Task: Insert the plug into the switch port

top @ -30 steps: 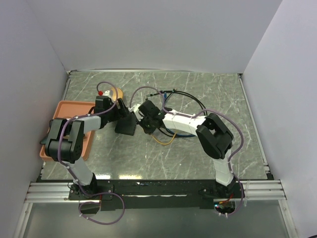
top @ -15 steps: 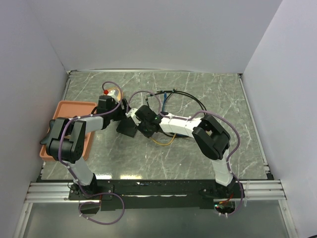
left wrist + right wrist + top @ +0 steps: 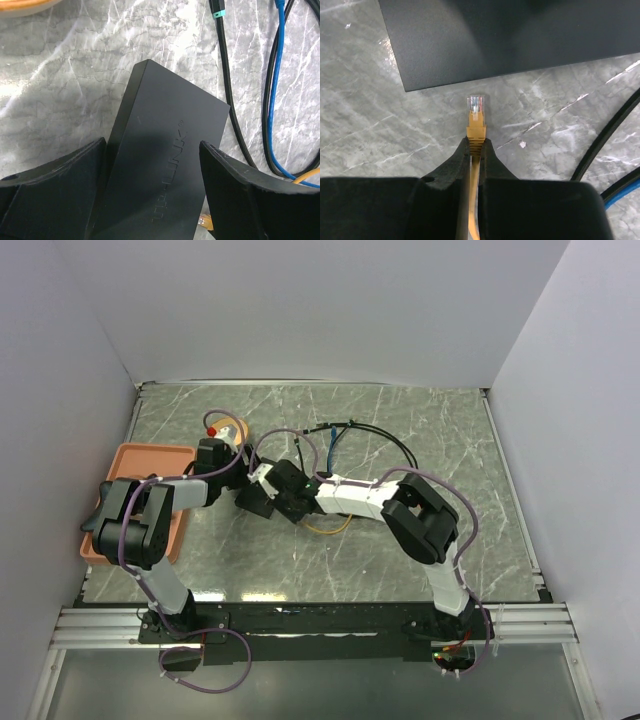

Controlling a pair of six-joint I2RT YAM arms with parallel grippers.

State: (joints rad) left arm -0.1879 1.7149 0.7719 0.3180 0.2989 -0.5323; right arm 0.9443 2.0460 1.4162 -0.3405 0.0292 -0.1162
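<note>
The switch (image 3: 255, 502) is a flat matte-black box left of the table's middle. In the left wrist view the switch (image 3: 165, 150) lies between my left gripper's (image 3: 152, 145) two fingers, which press on its long sides. The left gripper (image 3: 243, 480) is just behind the switch in the top view. My right gripper (image 3: 475, 142) is shut on the orange plug (image 3: 475, 112), whose clear tip points at the switch's near edge (image 3: 495, 50), a short gap away. The right gripper (image 3: 275, 498) is close beside the switch on its right. The sockets are hidden.
An orange tray (image 3: 140, 500) stands at the left edge. A round wooden piece (image 3: 232, 428) is behind the left arm. Black and blue cables (image 3: 360, 435) loop at the back middle; they also run right of the switch (image 3: 272, 100). An orange cable (image 3: 325, 528) trails under the right arm.
My right gripper has moved slightly toward the near side with the plug, up close to the switch. The left gripper has shifted slightly to the right.
</note>
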